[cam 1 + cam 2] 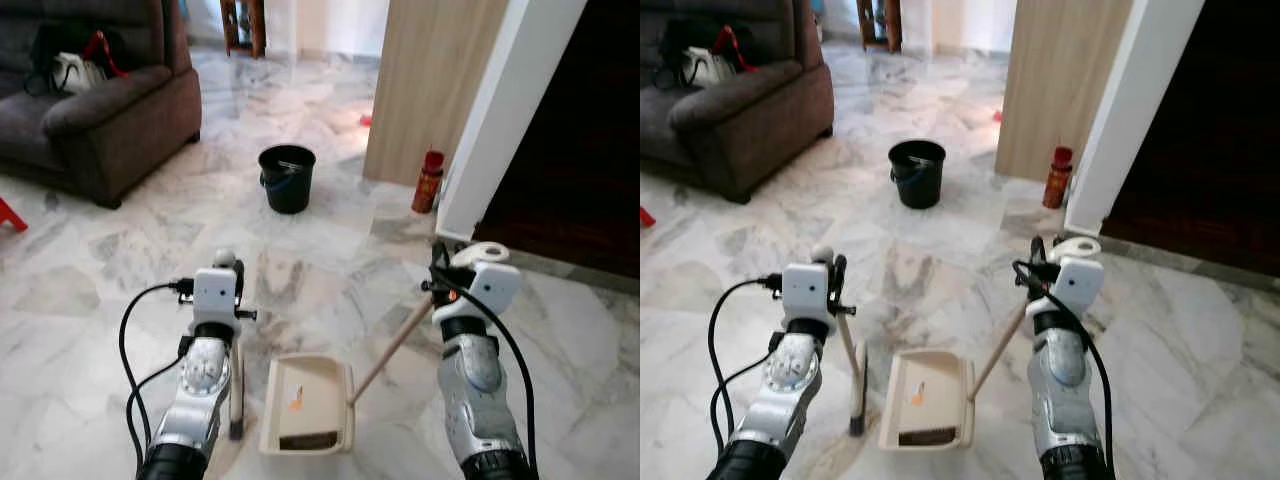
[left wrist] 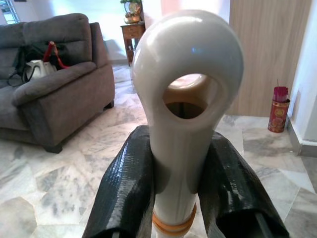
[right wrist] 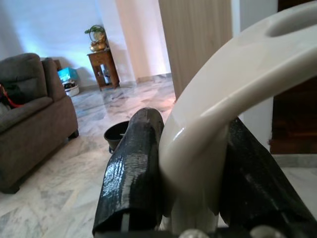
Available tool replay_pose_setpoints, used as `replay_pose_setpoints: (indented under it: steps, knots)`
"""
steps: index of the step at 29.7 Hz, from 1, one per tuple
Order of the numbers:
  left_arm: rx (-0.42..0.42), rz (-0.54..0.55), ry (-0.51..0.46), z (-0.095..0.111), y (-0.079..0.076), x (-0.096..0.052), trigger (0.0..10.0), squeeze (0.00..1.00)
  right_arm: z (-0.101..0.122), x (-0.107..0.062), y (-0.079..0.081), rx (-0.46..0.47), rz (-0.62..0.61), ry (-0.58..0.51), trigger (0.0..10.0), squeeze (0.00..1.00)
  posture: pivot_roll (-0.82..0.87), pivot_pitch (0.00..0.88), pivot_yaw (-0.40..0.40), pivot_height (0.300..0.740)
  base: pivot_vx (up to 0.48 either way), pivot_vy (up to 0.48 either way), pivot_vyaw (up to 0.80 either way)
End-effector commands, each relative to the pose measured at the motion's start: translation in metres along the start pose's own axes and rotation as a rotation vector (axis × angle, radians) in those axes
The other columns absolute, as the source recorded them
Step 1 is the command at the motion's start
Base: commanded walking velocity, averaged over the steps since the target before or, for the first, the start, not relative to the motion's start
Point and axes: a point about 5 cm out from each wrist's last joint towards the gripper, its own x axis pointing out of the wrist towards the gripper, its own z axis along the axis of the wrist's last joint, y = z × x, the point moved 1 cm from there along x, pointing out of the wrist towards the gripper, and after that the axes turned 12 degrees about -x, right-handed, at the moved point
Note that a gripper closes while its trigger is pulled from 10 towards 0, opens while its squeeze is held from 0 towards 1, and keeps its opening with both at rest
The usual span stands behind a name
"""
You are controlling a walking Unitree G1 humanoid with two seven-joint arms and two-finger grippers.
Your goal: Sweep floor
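Note:
My left gripper (image 1: 228, 266) is shut on the top of a cream broom handle (image 2: 185, 74) with a loop end. Its black fingers (image 2: 124, 188) clamp it from both sides. The broom stick (image 1: 848, 370) runs down to the marble floor beside my left arm. My right gripper (image 1: 440, 268) is shut on the curved cream handle (image 3: 223, 99) of a beige dustpan (image 1: 308, 405). The pan lies flat on the floor between my arms, and its wooden stick (image 1: 392, 348) slants up to the right gripper.
A black bucket (image 1: 287, 177) stands on the floor ahead. A dark grey sofa (image 1: 100, 110) with bags on it is at the far left. A red can (image 1: 428, 181) stands by a wooden panel (image 1: 430, 80), with a white wall corner (image 1: 500, 110) and dark doorway on the right.

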Motion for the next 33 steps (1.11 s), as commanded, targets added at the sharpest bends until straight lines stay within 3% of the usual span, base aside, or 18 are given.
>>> replay_pose_setpoints:
  steps: [1, 7, 15, 33]
  knots:
    - [0.006, -0.026, -0.056, 0.0138, -0.006, 0.0076, 10.0, 0.0, 0.0139, 0.0062, -0.0011, -0.006, -0.005, -0.064, 10.0, 0.0, -0.02, 0.0, -0.003, 0.74, 0.356, 0.0, 0.0]
    - [0.003, -0.027, -0.055, 0.0134, -0.0067, 0.0078, 10.0, 0.0, 0.0154, 0.0072, -0.0012, -0.004, -0.005, -0.068, 10.0, 0.0, -0.03, 0.0, -0.003, 0.74, 0.362, 0.0, 0.52]
    - [-0.003, -0.025, -0.054, 0.0129, -0.0074, 0.0074, 10.0, 0.0, 0.0151, 0.0055, -0.0016, -0.004, -0.005, -0.066, 10.0, 0.0, -0.03, 0.0, -0.005, 0.74, 0.362, 0.0, 0.0]
    - [-0.012, -0.025, -0.052, 0.0122, -0.0075, 0.0055, 10.0, 0.0, 0.0161, 0.0054, 0.0019, -0.006, 0.013, -0.067, 10.0, 0.0, -0.03, 0.0, -0.008, 0.74, 0.366, 0.0, 0.65]
